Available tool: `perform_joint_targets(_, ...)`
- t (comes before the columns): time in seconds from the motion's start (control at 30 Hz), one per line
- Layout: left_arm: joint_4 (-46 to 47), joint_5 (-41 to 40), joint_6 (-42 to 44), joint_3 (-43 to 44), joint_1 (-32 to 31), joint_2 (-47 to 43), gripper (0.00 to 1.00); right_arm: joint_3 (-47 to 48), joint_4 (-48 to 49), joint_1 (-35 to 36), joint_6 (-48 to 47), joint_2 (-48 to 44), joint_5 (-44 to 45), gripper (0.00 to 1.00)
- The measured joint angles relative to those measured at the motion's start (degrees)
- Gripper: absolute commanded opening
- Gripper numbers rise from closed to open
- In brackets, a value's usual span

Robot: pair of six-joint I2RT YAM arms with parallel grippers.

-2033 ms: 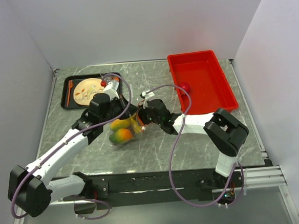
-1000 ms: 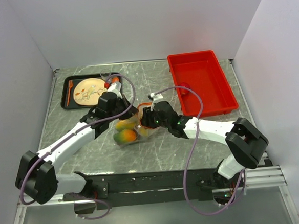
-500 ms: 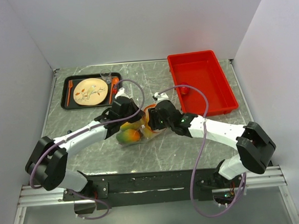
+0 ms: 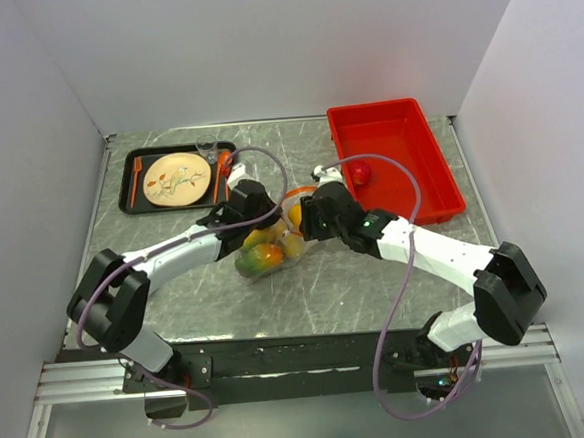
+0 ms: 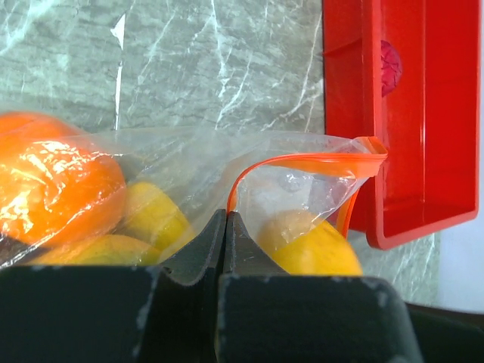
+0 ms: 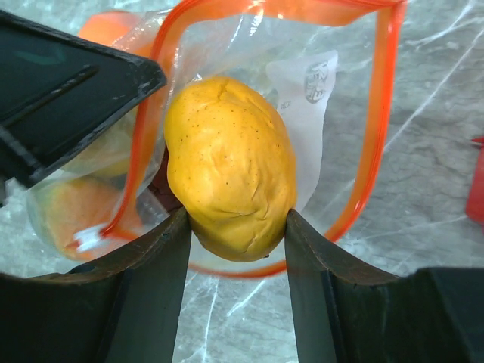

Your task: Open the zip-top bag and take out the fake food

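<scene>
Pinching zip-top bag edge beside zipper strip with left tool, fully closed. Gripping yellow fake fruit at open bag mouth with right tool.

1 zip-top bag; fake food: at least 4 pieces there, 1 red piece in 1 red bin; 1 tray; 1 plate.

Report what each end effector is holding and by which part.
The left end effector pinches the zip-top bag at its orange zipper edge. The right end effector grips a yellow fake fruit by its sides.
</scene>
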Motion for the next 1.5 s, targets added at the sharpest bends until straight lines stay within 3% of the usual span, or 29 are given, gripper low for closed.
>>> perform_joint_targets(0.4,-0.02,-0.59,0.24,4.90,0.00,4.26,0.01,-0.26,-1.05,-4.02,-0.09,-4.28,0.15,0.24)
perform_joint_targets(0.8,-0.28,-0.61,0.28,4.96,0.00,5.49,0.01,-2.67,-2.58,-17.94,1.42,-7.80,4.39,0.25)
perform_joint_targets(1.1,-1.05,-0.24,0.02,-2.60,2.75,0.66,0.01,-4.35,-3.19,-27.56,3.52,-3.23,8.13,0.48)
perform_joint_targets(1.33,-5.75,0.81,2.34,-8.26,9.49,-8.00,0.01,-4.35,-2.60,-30.97,3.93,1.51,8.04,0.82)
perform_joint_targets(1.5,-7.58,5.73,6.51,-7.67,8.72,-9.20,0.01,-4.33,-1.79,-31.85,3.96,2.23,7.48,0.86)
